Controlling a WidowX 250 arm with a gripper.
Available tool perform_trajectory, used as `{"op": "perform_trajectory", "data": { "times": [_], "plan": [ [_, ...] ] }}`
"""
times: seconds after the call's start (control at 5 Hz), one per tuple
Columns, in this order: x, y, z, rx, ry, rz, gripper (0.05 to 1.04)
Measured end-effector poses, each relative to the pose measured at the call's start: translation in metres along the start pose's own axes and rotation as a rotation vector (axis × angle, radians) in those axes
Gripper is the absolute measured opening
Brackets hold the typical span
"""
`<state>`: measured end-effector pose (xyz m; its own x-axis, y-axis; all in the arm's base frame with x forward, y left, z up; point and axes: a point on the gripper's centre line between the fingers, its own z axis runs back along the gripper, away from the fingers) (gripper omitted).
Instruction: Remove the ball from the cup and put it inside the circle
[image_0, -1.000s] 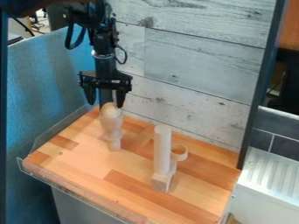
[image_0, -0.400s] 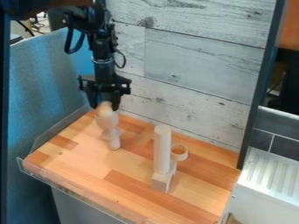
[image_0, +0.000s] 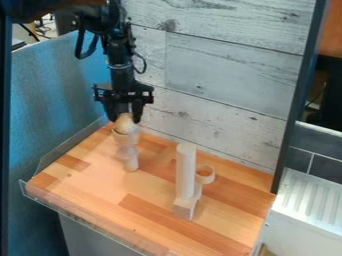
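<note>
The black gripper (image_0: 125, 119) hangs at the upper left of the wooden top, shut on the pale wooden ball (image_0: 125, 122), with a finger at either side of it. Directly below is the cup (image_0: 128, 149), a wooden goblet shape standing on the board; its rim shows just under the ball. Whether ball and rim still touch, I cannot tell. The circle, a light wooden ring (image_0: 206, 174), is attached beside the upright post, right of the cup.
A tall pale cylinder (image_0: 186, 170) rises from a wooden block (image_0: 185, 207) near the middle of the wooden board (image_0: 100, 200). Behind stands a whitewashed plank wall (image_0: 227, 75). A clear low edge runs along the board's left and front.
The fingers have drawn closer together around the ball. The cup first shifted and leaned left, then came back more upright.
</note>
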<state>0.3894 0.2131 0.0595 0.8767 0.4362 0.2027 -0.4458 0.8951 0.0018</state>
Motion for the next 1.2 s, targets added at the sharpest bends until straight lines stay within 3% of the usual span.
{"op": "perform_trajectory", "data": {
  "times": [0.2,0.4,0.8,1.2],
  "plan": [
    [0.005,-0.017,0.011,-0.096,-0.029,-0.043,0.658],
    [0.010,-0.026,0.025,-0.143,-0.068,-0.061,0.658],
    [0.000,-0.062,0.033,-0.211,-0.094,-0.203,0.658],
    [-0.015,-0.091,0.014,-0.225,-0.075,-0.317,0.658]
  ]
}}
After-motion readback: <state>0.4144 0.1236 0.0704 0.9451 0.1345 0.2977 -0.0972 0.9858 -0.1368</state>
